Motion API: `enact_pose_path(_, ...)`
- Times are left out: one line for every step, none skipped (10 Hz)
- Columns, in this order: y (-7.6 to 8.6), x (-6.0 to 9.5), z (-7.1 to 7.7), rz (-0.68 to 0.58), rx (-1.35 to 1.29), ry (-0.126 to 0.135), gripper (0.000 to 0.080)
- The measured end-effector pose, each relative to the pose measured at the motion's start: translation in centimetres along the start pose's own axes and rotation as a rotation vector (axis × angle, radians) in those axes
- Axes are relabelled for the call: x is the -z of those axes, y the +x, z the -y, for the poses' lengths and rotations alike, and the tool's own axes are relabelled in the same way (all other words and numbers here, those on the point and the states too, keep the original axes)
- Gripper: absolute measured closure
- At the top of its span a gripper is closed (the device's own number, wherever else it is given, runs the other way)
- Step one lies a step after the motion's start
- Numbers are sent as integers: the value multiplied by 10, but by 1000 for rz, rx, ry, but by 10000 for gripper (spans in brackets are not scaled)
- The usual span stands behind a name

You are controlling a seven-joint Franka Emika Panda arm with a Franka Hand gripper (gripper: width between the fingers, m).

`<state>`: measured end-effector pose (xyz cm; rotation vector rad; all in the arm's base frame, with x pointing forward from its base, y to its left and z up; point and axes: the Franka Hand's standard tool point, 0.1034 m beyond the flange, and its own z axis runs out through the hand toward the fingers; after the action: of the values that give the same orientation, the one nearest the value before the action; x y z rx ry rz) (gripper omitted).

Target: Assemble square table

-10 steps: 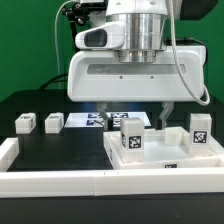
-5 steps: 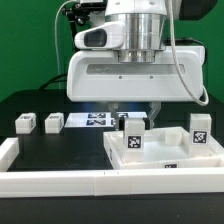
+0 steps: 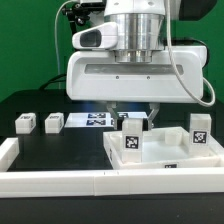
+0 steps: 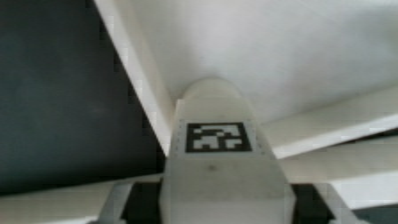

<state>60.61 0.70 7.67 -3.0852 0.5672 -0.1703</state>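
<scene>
The white square tabletop (image 3: 120,164) lies tray-like at the front on the exterior view's right, and also shows in the wrist view (image 4: 320,60). My gripper (image 3: 133,122) is shut on a white tagged leg block (image 3: 131,142) that stands upright on the tabletop's near-left part. In the wrist view the leg (image 4: 217,115) runs out from between my fingers (image 4: 139,200), its tag facing the camera. A second leg (image 3: 200,130) stands at the tabletop's near right corner. Two more legs (image 3: 23,122) (image 3: 53,122) lie on the black table at the exterior view's left.
The marker board (image 3: 92,120) lies flat behind the held leg. A long white border rail (image 3: 50,182) runs along the front and up the exterior view's left. The arm's bulky white body (image 3: 135,70) hangs over the middle.
The finger seen out to the right of the leg one second ago has come in against it. The leg and the tabletop have hardly moved.
</scene>
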Motion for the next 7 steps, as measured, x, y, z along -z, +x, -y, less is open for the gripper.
enact_pose_path(0,0,0,-5,-100,0,509)
enact_pose_path(1,0,1,-21,-192,3,509)
enact_pose_path(2,0,1,-30,-307,3,509)
enact_pose_path(2,0,1,-33,-382,3,509)
enact_pose_path(3,0,1,-33,-472,5,508)
enact_pose_path(3,0,1,-33,-529,6,508)
enact_pose_path(3,0,0,-33,-583,8,508)
